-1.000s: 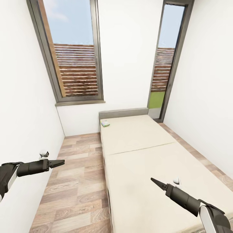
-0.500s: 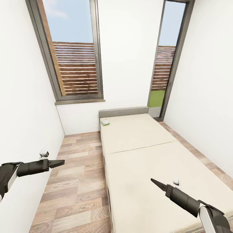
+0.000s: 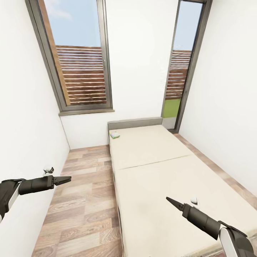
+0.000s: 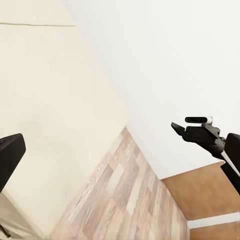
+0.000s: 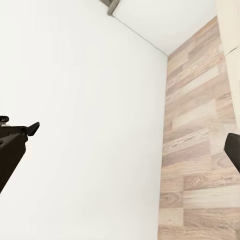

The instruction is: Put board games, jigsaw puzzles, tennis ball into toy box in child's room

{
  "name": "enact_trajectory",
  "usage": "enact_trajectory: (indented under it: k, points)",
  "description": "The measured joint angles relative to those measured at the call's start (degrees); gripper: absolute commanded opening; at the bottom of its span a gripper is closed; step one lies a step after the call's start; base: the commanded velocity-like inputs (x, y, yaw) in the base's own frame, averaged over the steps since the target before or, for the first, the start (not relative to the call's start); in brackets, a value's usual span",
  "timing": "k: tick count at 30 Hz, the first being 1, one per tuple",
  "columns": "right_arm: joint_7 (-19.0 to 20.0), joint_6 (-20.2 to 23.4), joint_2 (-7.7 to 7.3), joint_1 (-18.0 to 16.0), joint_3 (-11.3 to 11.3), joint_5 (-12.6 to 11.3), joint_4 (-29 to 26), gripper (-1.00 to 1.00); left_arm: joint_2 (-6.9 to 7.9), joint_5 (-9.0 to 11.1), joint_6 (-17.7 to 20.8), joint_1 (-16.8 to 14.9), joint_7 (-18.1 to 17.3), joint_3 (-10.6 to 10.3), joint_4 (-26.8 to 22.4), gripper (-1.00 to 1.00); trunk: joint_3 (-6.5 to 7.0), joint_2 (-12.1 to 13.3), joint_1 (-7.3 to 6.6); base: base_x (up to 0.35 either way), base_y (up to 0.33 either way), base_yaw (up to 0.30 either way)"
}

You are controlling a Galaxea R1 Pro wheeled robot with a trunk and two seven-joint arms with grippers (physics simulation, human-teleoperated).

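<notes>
A smooth cream mattress fills the bed (image 3: 160,178), grey headboard behind, wood-plank floor (image 3: 82,200) alongside, and a small flat greenish box (image 3: 115,135) lies at the head corner, well apart from both arms. The view has tipped slightly down since a second ago. Left gripper (image 3: 67,179) and right gripper (image 3: 169,200) hang open, holding nothing

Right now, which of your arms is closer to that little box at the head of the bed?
Left, narrowly. The left pincer hangs over the floor beside the bed; the right pincer hovers over the bed's near end. The small box lies far beyond both.
</notes>
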Motion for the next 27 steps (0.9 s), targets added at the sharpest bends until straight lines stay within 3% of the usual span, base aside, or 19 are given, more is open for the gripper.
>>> enact_trajectory:
  k: [7,17,27]
  points:
    - [0.02,0.03,-0.03,-0.01,-0.01,-0.07,0.00,1.00,-0.04,0.05,0.00,0.00,0.00,-0.01,0.00,1.00,-0.20,0.00,0.00,0.000,0.157,-0.183]
    - [0.02,0.00,-0.03,-0.01,0.07,0.00,0.01,1.00,-0.03,0.03,0.00,0.02,0.00,-0.02,-0.04,1.00,-0.26,0.00,0.00,0.000,0.061,-0.030]
    - [0.02,0.02,-0.04,0.00,0.05,-0.04,0.00,1.00,-0.05,0.00,0.03,0.00,0.00,-0.02,0.00,1.00,-0.40,0.00,0.00,0.000,0.210,-0.131]
